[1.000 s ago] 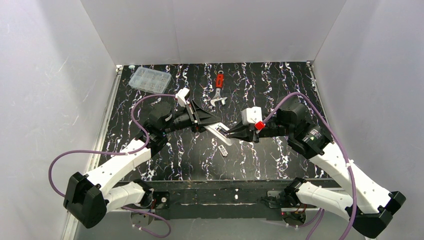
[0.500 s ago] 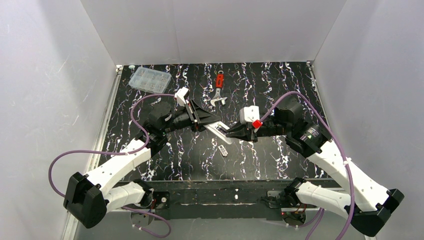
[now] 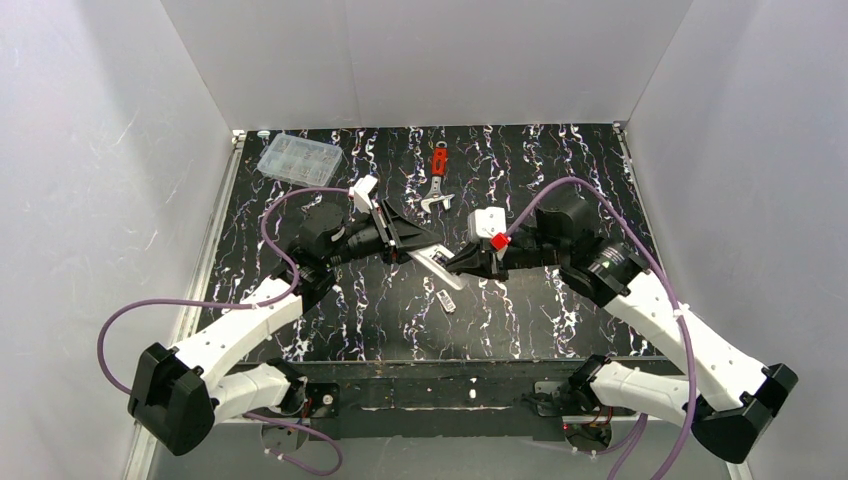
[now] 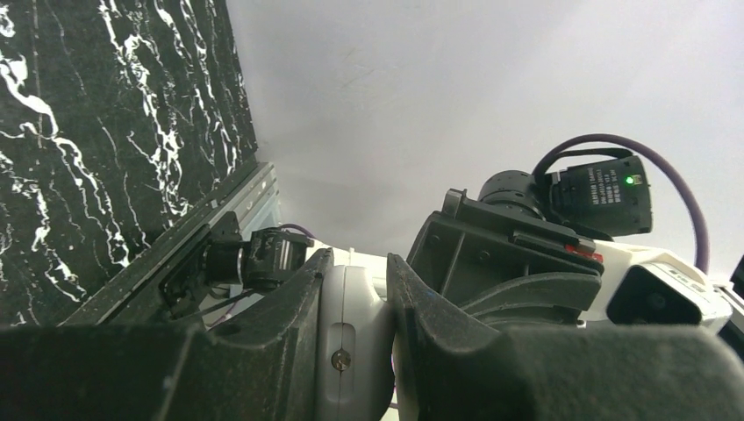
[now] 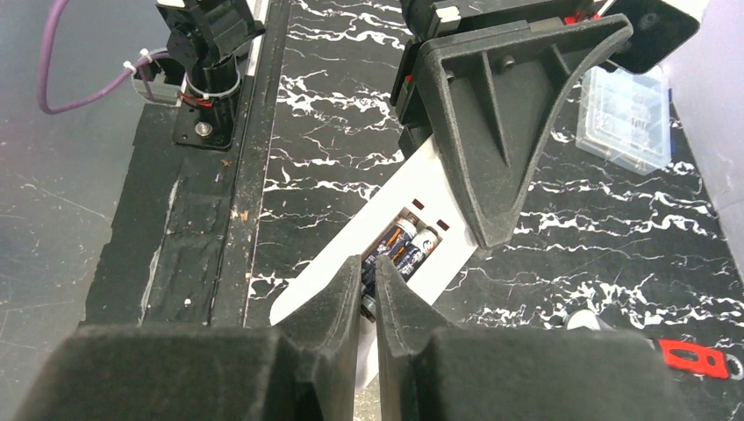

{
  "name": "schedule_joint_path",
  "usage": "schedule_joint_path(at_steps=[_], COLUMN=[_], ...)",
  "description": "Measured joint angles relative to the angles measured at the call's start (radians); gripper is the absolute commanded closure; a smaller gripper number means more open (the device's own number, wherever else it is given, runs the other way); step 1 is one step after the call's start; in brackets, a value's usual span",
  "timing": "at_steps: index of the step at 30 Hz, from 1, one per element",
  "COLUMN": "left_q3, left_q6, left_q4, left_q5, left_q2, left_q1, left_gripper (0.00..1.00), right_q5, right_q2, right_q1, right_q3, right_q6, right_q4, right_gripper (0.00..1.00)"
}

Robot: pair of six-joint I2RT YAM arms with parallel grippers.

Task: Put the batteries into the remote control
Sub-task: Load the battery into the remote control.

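With a wrench (image 3: pixel 437 182) and compartment box (image 3: pixel 299 158) nearby, our left end effector (image 3: pixel 418 250) pinches the remote control (image 5: pixel 320 279); the right end effector (image 5: pixel 369 294) straddles a battery (image 5: pixel 399 247), grip unclear.

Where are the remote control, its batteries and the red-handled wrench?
remote control (image 5: pixel 377 206): right wrist view, on its white body.
batteries (image 5: pixel 405 246): right wrist view, on the cells in the open compartment.
red-handled wrench (image 3: pixel 439 161): top view, on its red handle.

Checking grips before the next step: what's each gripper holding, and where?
Left gripper clamps the remote by one end. Right gripper straddles a battery in it; grip unclear.
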Motion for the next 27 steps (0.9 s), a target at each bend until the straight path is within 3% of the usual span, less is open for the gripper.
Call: schedule_joint_path(at_steps=[13, 19, 27], left_q3=[0.003, 0.003, -0.053], left_q6=[0.047, 0.153, 0.311], left_q4=[-0.047, -0.157, -0.325], left_q5=[0.011, 0.035, 0.000], left_q2=[0.009, -0.036, -0.092], left_q1=[0.001, -0.005, -0.005], left_gripper=[1.00, 1.00, 1.00], right_q5=[-0.016, 0.008, 0.083], right_q2=[0.063, 0.031, -0.102], right_q1=[0.000, -0.001, -0.001], right_q3=[0.052, 0.051, 0.043], right_q6=[-0.023, 0.005, 0.169], right_q4=[-0.081, -0.066, 0.129], right_gripper=[0.86, 0.77, 0.64])
